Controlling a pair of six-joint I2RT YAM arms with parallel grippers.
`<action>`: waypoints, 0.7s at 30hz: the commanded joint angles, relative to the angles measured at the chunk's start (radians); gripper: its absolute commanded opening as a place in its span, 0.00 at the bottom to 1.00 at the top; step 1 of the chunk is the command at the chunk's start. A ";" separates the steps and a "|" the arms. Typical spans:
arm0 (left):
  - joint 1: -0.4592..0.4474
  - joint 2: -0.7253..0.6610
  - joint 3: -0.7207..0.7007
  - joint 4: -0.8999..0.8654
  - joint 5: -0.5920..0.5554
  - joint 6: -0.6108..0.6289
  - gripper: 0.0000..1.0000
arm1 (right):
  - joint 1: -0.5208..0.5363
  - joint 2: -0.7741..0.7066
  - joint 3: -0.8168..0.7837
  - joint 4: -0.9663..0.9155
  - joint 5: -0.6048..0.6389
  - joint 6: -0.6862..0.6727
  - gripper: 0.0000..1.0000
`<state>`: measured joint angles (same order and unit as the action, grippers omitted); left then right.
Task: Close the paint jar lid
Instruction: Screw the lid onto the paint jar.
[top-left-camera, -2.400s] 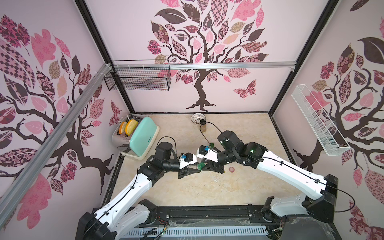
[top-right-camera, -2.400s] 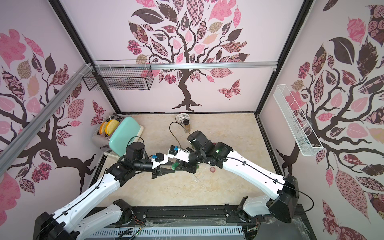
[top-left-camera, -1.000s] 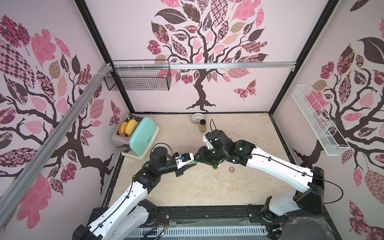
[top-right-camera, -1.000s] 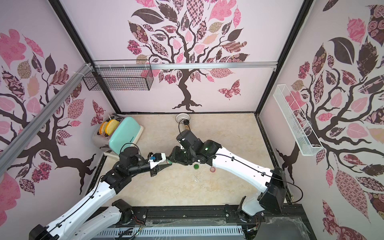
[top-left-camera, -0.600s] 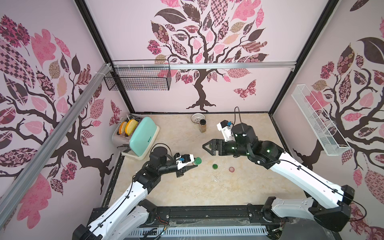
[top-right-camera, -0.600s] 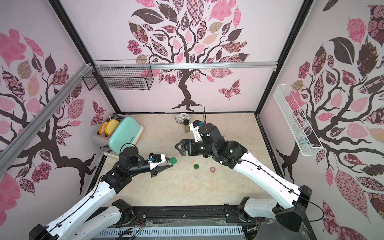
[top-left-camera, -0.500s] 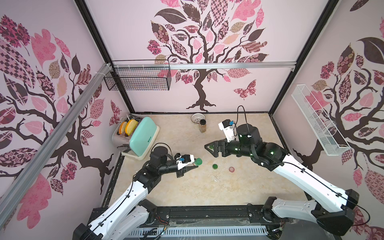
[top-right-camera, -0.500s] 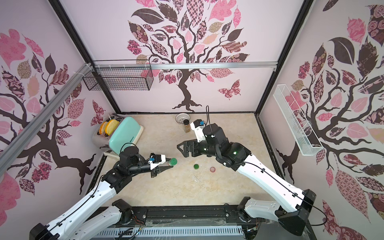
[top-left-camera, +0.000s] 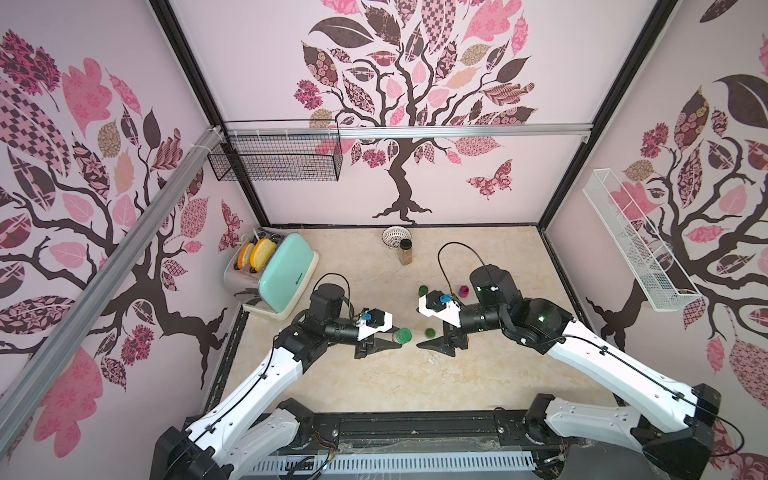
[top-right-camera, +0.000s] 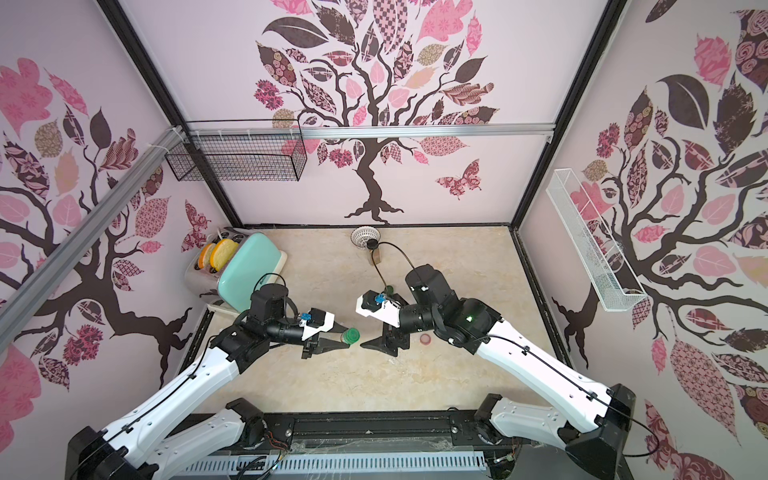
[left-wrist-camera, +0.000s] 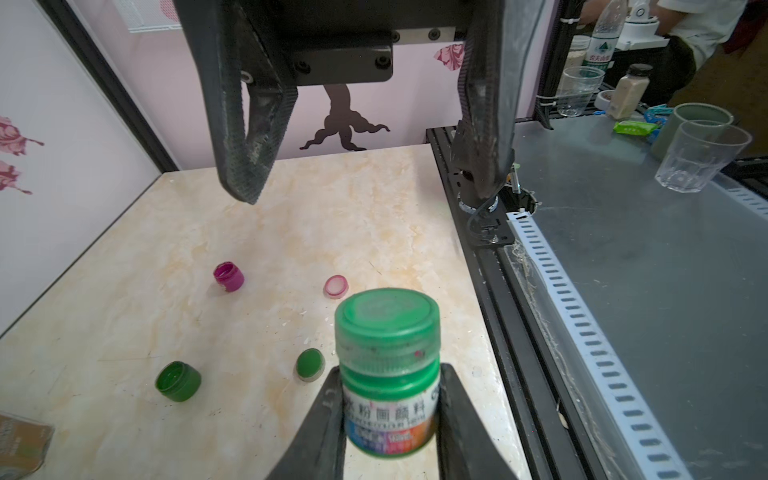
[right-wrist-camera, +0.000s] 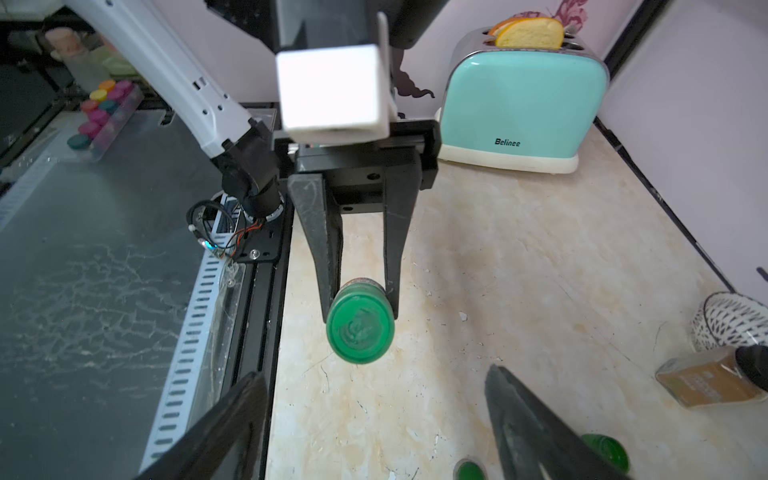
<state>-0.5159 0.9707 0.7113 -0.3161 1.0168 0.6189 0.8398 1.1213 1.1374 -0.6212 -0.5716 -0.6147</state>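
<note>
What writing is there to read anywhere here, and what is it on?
"Belinee": front of the mint toaster.
"粉画颜料": label of the green paint jar; the smaller print below it is blurred.
Label of the background bottle: too small to read.

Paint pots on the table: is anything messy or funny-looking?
Yes. A pink pot and a green pot stand open, while a pink lid and a green lid lie loose nearby, not on them. No paint looks spilled.
</note>
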 joint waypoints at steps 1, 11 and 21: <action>-0.002 0.009 0.026 -0.040 0.067 0.026 0.21 | 0.023 0.035 0.041 -0.052 -0.017 -0.144 0.81; -0.001 0.013 0.022 -0.037 0.057 0.024 0.21 | 0.062 0.108 0.081 -0.050 -0.004 -0.158 0.63; -0.002 0.010 0.019 -0.033 0.046 0.022 0.21 | 0.084 0.132 0.094 -0.055 0.015 -0.167 0.51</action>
<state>-0.5159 0.9810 0.7139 -0.3462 1.0561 0.6327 0.9173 1.2434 1.1900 -0.6655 -0.5636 -0.7723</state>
